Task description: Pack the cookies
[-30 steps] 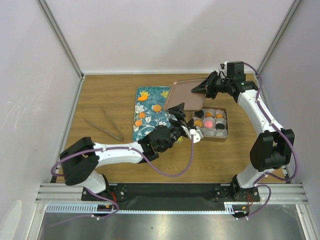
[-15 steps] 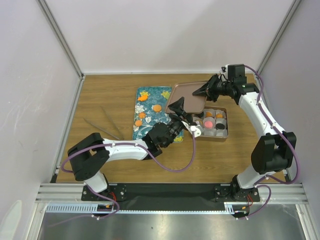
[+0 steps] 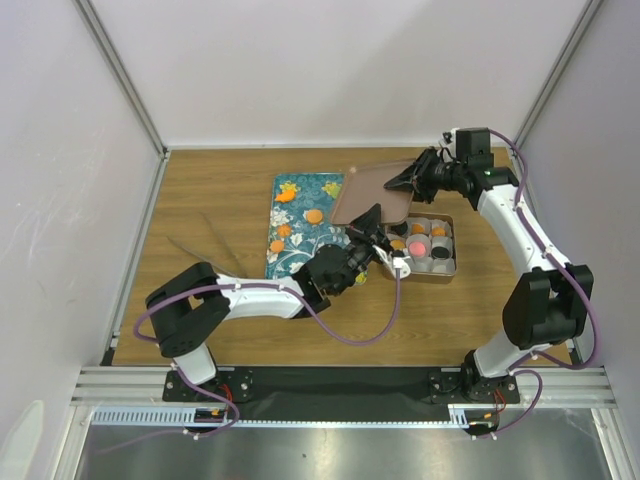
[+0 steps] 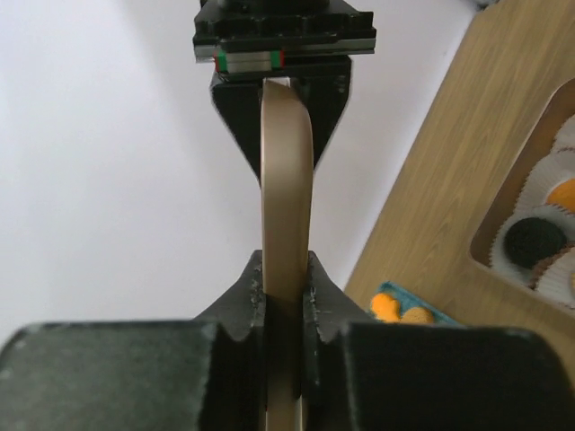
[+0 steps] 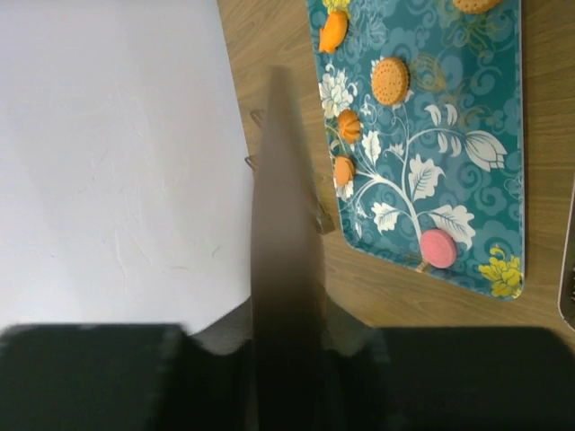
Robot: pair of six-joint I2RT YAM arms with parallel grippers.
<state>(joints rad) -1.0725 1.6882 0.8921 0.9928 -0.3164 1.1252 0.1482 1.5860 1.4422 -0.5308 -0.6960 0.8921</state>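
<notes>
With most cookies (image 3: 420,243) cupped in the tin (image 3: 453,250) (a few lie on the teal tray (image 3: 300,235)), the lid (image 3: 370,192), pinched at opposite edges by left gripper (image 3: 374,218) and right gripper (image 3: 402,180), wants lowering level and square over it.

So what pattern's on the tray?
The tray is teal with white and yellow flowers, clearest in the right wrist view.

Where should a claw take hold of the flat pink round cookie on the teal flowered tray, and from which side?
Probably across its rim, coming straight down from above: the pink round cookie lies flat on the teal flowered tray, so only its thin edge offers two opposing sides.
</notes>
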